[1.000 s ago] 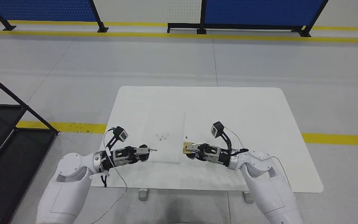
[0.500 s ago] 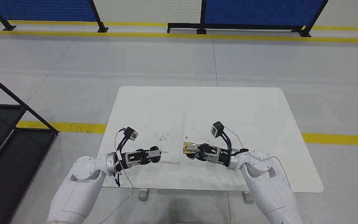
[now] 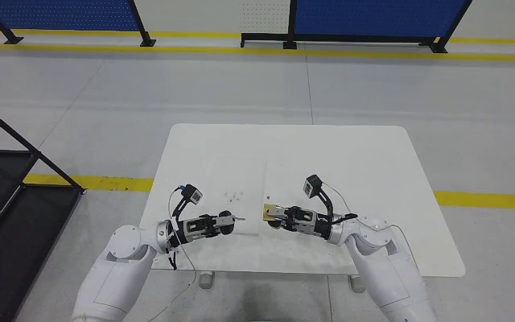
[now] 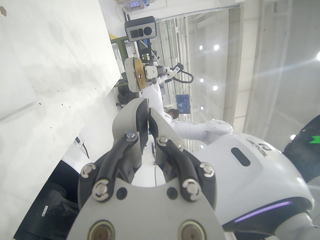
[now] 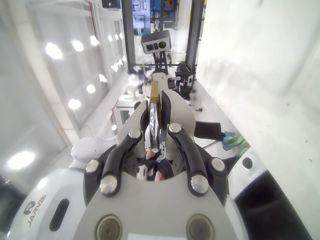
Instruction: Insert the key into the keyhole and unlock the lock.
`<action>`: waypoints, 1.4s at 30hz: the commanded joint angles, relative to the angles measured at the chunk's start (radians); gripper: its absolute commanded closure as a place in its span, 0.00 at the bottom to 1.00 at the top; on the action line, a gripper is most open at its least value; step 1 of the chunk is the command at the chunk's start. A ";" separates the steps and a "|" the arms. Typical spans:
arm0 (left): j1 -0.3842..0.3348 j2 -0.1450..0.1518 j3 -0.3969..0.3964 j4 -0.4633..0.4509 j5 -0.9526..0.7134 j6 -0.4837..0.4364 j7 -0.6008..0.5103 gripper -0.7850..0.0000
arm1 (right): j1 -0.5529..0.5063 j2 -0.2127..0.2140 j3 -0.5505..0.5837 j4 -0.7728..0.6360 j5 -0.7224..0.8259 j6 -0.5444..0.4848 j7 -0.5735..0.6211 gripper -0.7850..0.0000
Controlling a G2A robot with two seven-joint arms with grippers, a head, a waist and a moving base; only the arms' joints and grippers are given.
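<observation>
A brass lock is held just above the table's front edge, with my right gripper shut on it. In the right wrist view the lock stands edge-on between the fingers, its silver shackle toward the wrist. My left gripper is shut on a small thin key whose tip points right at the lock, a short gap away. In the left wrist view my left gripper has its pads pressed together, and the lock's brass face lies straight ahead past them.
The white table carries a thin white sheet left of its middle with a few small dark specks. A black frame stands off the table's left side. Both grippers hover near the front edge.
My left arm has moved right with the key, closing most of the gap to the lock. The right arm and the lock have stayed put.
</observation>
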 commanded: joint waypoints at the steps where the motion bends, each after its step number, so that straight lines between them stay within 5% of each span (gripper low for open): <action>1: 0.000 0.000 0.000 0.000 0.000 0.000 0.000 1.00 | 0.000 0.000 0.000 0.000 0.000 0.000 0.000 1.00; 30: 0.000 0.000 0.000 0.000 0.000 0.000 0.000 1.00 | 0.000 0.000 0.000 0.000 0.000 0.000 0.000 1.00; 31: 0.000 0.000 0.000 0.000 0.000 0.000 0.000 0.55 | 0.000 0.000 0.000 0.000 0.000 0.000 0.000 1.00; 32: 0.000 0.000 0.000 0.000 0.000 0.000 0.000 1.00 | 0.000 0.000 0.000 0.000 0.000 0.000 0.000 1.00; 42: -0.007 0.003 0.014 -0.003 0.087 -0.157 0.038 1.00 | 0.000 0.000 0.000 0.000 0.000 0.000 0.000 1.00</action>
